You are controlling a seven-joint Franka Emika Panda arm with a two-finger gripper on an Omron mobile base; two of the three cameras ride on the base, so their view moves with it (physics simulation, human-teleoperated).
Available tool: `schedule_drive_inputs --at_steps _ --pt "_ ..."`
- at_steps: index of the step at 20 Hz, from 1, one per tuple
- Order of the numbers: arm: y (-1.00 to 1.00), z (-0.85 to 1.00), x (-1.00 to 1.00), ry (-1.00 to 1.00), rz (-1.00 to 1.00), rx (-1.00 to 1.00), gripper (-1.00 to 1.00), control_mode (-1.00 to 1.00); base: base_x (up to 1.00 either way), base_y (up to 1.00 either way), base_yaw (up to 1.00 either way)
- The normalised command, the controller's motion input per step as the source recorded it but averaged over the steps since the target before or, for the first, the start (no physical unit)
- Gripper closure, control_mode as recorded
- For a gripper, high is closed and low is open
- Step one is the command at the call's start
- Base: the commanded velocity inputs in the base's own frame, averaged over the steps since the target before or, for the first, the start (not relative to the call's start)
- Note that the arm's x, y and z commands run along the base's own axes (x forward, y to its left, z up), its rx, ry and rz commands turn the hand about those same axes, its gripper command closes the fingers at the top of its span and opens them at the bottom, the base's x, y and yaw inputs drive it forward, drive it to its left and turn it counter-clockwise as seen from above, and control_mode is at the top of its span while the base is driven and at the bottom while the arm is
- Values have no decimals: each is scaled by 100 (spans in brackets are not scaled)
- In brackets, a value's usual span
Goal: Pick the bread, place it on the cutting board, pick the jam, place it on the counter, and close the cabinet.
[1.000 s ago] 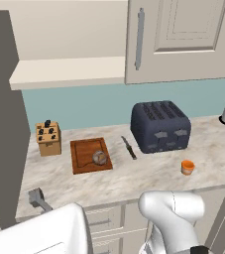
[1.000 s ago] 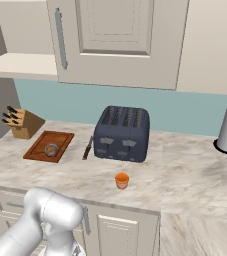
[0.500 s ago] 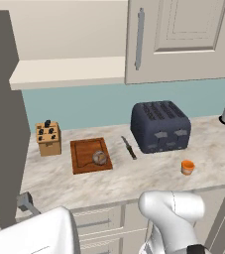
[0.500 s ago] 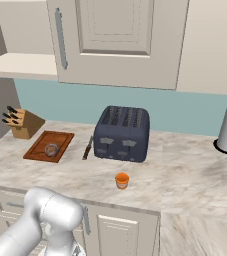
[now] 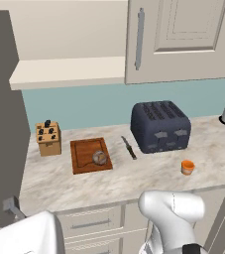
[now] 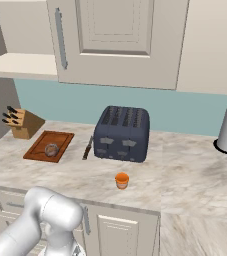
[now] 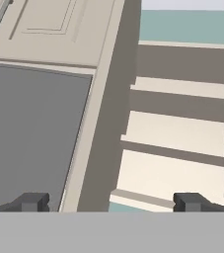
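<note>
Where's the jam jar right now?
The jam stands on the counter near its front edge, just in front of the toaster and apart from it, well right of the cutting board.

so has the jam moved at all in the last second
No. The jam sits at the same spot on the counter, in front of the toaster toward its right corner, as a second ago.

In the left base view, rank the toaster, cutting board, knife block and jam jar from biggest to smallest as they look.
1. toaster
2. cutting board
3. knife block
4. jam jar
All stand at a similar depth on the counter, so the order looks reliable.
</note>
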Motion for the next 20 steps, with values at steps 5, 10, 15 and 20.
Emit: schedule_drive_inputs --at_steps 5,10,15,20 --pt "2 0 0 0 0 0 -100 -100 0 0 0" --pt "4 -3 0 0 0 0 -100 -100 0 0 0" --pt "10 -9 0 0 0 0 -100 -100 0 0 0" --pt "7 -12 6 0 0 0 -100 -100 0 0 0"
